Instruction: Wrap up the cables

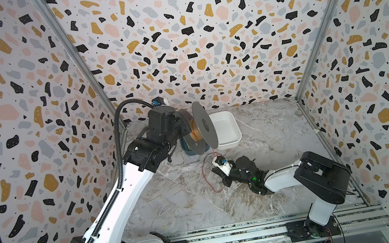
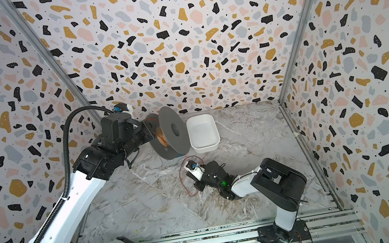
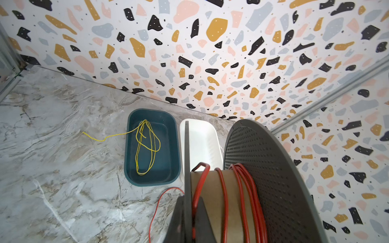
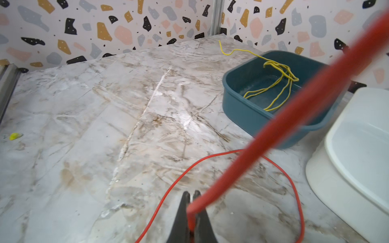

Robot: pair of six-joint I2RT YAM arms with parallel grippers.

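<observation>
Left gripper (image 3: 190,198): closed on the thin near flange of the spool (image 1: 202,128), a dark finger on each side of it; holds the spool off the desk (image 1: 272,154), axis roughly level.
Spool: two grey discs, the far one perforated, with a brown cardboard core between them; it hangs above the near ends of the two tubs in both top views.
Cables, wound part (image 3: 244,189): several red turns lie on the core, bunched against the perforated disc, with one more turn close to the gripped flange.
Cables, loose part (image 1: 207,178): a thin red strand runs from the spool down to the right gripper, and beyond it lies in an open loop on the desk in front of the tubs.
Teal tub (image 3: 130,147): on the desk at the back wall, mostly hidden under the spool in the top views.
Yellow wire (image 3: 147,145): loosely coiled in the teal tub; one end trails over the rim onto the desk.
White tub (image 1: 228,143): just beside the teal tub, on its right; nothing visible inside.
Right gripper (image 4: 191,194): low over the desk, in front of the white tub; fingers pinched together on the red strand, which runs up from the tips, blurred and close to the lens.
</observation>
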